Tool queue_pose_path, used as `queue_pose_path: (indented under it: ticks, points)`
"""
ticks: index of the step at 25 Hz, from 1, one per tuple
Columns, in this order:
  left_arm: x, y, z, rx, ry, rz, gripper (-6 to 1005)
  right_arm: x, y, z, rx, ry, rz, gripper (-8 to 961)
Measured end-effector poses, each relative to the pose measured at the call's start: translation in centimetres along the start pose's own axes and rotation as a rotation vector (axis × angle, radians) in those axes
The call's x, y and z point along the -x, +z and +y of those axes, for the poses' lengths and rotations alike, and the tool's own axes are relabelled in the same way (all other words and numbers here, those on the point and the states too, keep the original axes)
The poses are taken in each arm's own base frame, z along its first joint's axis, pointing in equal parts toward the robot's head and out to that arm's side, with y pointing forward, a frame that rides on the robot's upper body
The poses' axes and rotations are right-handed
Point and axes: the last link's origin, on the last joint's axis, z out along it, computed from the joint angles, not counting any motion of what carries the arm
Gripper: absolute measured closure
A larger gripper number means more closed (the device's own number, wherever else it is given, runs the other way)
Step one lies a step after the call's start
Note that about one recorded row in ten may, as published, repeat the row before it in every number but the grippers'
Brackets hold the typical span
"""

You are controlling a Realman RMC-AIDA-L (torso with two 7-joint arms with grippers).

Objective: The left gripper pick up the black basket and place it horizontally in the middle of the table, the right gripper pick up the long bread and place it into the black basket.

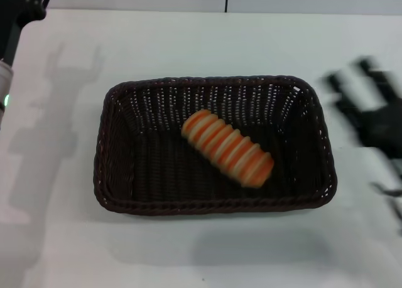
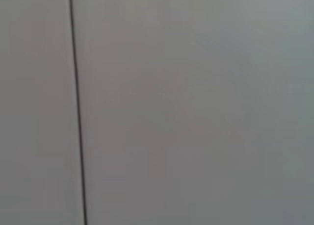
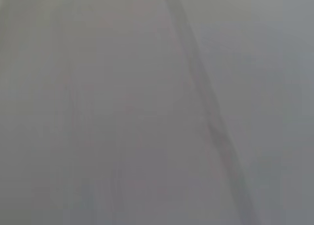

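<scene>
nearest the lens, in the lower half of the head view, bare white table (image 1: 188, 256) runs right up to the frame's bottom edge. just above it, filling the middle of the frame, sits the black basket (image 1: 113, 150), long side running left to right, flat on the tabletop. inside it, a little right of centre, the long bread (image 1: 227, 148) lies on the basket floor at a slant, one end toward the upper left and the other toward the lower right, touching neither long wall as far as i can see.

at the right edge of the frame the right gripper (image 1: 370, 122) hangs beside the basket, apart from it and holding nothing; it is smeared, so whether its fingers are spread or closed i cannot tell. the left gripper (image 1: 19, 12) shows only as a dark piece in the upper left corner, well away from the basket, its fingers not readable either. both wrist views show only plain grey surface.

judging from this layout, both placements look done: basket set across the middle, bread in it. what is left seems to be clearing the arms away without brushing the basket rim.
</scene>
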Motion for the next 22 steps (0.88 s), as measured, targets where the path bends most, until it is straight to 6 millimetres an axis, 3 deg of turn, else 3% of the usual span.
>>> queue_pose_path:
  ticks: [2,3,4,5,6,8,9,13,22]
  points:
    - [0.2,-0.5,-0.5,-0.017,-0.001,-0.003,198,0.7,-1.1,-0.7,-0.050,-0.016,-0.034,161]
    - [0.4,-1.1,-1.2,-0.039,-0.009,-0.004,198,2.5,-3.6,-2.1,-0.163,-0.056,-0.111,160]
    - [0.4,-1.1,-1.2,-0.039,-0.009,-0.004,198,2.5,-3.6,-2.1,-0.163,-0.056,-0.111,159]
    - [0.5,-1.4,-1.5,-0.051,-0.017,-0.006,198,3.9,-6.2,-3.3,-0.283,-0.108,-0.164,159]
    - [0.5,-1.4,-1.5,-0.051,-0.017,-0.006,198,3.9,-6.2,-3.3,-0.283,-0.108,-0.164,158]
    - [1.3,-2.4,-2.9,-0.095,-0.038,-0.032,198,5.6,-9.7,-4.9,-0.471,-0.184,-0.220,156]
    - [1.3,-2.4,-2.9,-0.095,-0.038,-0.032,198,5.6,-9.7,-4.9,-0.471,-0.184,-0.220,155]
    - [2.3,-4.0,-4.5,-0.145,-0.068,-0.042,198,7.1,-13.7,-6.0,-0.707,-0.229,-0.297,152]
    - [3.2,-5.6,-5.5,-0.179,-0.071,-0.057,198,7.3,-14.3,-6.1,-0.743,-0.238,-0.307,152]
